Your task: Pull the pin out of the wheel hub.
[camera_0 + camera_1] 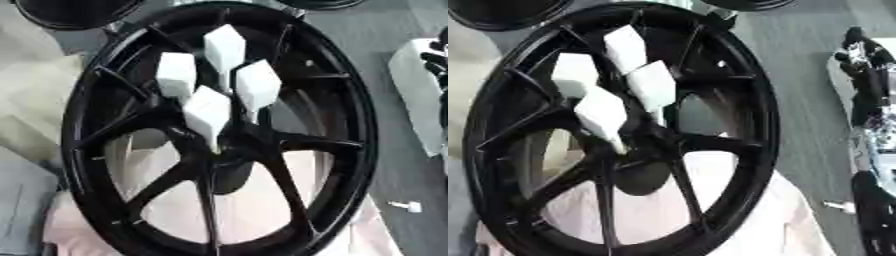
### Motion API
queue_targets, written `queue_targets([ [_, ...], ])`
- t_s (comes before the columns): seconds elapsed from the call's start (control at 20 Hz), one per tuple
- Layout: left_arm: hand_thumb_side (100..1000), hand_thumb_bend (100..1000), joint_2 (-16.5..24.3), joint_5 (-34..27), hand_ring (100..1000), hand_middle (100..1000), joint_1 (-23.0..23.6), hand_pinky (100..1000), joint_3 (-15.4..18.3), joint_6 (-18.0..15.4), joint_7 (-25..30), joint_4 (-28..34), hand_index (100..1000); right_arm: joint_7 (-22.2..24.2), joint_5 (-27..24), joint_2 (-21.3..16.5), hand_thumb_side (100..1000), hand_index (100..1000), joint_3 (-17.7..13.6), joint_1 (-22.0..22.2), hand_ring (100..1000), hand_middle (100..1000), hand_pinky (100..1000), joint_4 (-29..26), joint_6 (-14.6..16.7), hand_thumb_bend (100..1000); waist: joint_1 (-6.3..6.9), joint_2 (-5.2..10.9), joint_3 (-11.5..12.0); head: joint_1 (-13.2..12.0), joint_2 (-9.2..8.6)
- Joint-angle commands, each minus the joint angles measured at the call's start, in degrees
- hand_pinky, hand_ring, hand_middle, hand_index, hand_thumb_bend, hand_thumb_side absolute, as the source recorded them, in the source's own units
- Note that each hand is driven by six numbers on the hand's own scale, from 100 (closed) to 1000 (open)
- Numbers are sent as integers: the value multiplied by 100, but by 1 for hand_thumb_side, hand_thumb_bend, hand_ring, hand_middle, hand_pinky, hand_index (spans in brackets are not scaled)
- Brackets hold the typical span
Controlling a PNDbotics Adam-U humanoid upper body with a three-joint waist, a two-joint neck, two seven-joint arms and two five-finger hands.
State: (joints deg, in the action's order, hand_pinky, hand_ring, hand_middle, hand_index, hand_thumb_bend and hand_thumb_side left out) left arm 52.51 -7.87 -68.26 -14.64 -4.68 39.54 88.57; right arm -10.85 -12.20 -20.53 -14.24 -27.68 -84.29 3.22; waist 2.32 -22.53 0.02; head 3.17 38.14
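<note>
Right hand (866, 60) shows its dark fingers and silvery body at the right edge; I cannot tell its state, and I see no left hand. Filling the frame is the black wheel hub (350, 150), with four white pins (208, 112) clustered upper centre. I'd pinch one head, pulling straight along its stem.

Both eyes look down (close) on the wheel hub (219, 135).
</note>
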Motion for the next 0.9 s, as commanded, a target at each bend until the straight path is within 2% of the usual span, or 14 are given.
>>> queue_targets([
  [0.05, 603, 786, 208, 20, 660, 674, -80, 761, 46, 17, 11, 97, 801, -13, 38, -197, 570, 754, -29, -45, 755, 715, 884, -162, -10, 375, -6, 198, -16, 13, -35],
  [0.65, 605, 793, 199, 81, 662, 675, -70, 760, 6, 59, -17, 105, 802, -24, 46, -192, 568, 754, -18, -38, 755, 715, 884, -186, -16, 379, 34, 228, -9, 31, -25],
  [0.9, 586, 778, 233, 298, 674, 682, -41, 762, -232, 289, 36, 342, 804, -16, 56, -200, 569, 753, 0, -34, 755, 714, 884, -187, -26, 380, 48, 241, -15, 29, -27],
])
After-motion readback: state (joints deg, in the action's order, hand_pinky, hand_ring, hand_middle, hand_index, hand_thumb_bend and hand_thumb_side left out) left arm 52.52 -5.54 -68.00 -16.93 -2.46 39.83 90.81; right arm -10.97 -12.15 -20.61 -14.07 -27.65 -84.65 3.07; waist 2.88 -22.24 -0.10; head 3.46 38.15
